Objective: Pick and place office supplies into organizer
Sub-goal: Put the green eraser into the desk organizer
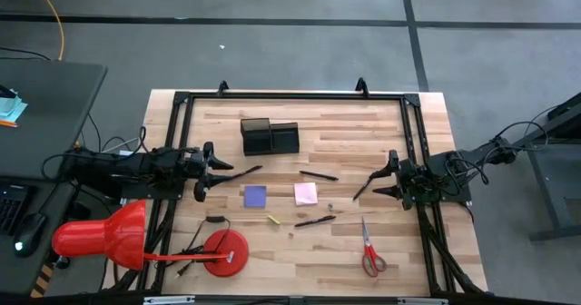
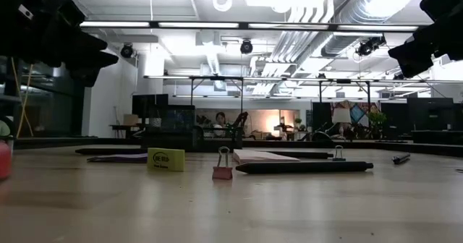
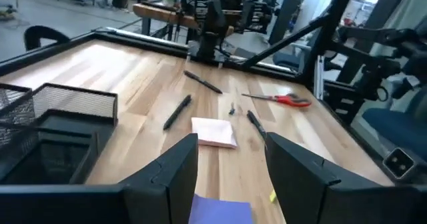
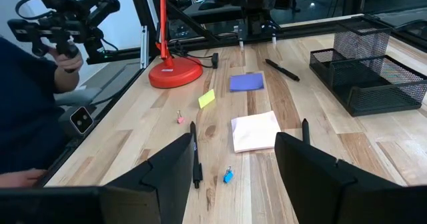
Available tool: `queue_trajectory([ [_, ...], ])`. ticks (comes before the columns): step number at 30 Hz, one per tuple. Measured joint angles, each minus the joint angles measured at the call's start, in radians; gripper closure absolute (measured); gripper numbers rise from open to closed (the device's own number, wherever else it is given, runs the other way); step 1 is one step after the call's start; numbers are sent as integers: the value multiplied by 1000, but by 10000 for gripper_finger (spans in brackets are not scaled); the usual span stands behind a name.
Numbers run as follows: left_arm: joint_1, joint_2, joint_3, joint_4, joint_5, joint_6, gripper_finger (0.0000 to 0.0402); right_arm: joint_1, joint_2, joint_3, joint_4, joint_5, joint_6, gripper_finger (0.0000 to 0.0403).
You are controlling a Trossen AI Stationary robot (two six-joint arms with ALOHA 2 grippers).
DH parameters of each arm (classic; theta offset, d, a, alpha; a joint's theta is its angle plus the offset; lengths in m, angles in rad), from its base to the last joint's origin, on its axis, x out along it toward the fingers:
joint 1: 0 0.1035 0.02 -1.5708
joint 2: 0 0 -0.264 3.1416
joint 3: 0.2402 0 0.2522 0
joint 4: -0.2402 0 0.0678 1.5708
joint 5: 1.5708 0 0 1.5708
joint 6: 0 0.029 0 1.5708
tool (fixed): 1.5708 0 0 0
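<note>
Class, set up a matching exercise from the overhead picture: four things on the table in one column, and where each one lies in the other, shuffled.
Things:
1. red-handled scissors
2. organizer
3. purple sticky-note pad
4. pink sticky-note pad

Places:
A. far side of the table, near the middle
B. near edge, on the right arm's side
C. centre, nearer the right arm
D. centre, nearer the left arm

Pairs: 1-B, 2-A, 3-D, 4-C
</note>
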Motion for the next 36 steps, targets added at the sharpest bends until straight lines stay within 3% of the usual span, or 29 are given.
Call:
queue_trajectory([
  [4, 0, 25, 0, 12, -59, 48, 240, 0, 0, 0, 0, 0, 0, 196],
  [13, 0, 51, 0, 62, -302, 113, 240, 0, 0, 0, -6, 0, 0, 196],
  [15, 0, 51, 0, 60, -266, 118, 240, 0, 0, 0, -8, 0, 0, 196],
  [21, 0, 97, 20, 97, 43, 163, 240, 0, 0, 0, -14, 0, 0, 196],
  [26, 0, 242, 94, 91, 125, 169, 240, 0, 0, 0, -14, 0, 0, 196],
  [30, 0, 393, 148, 110, 124, 178, 240, 0, 0, 0, -14, 0, 0, 197],
  [36, 0, 648, 197, 228, 193, 198, 240, 0, 0, 0, -14, 0, 0, 196],
])
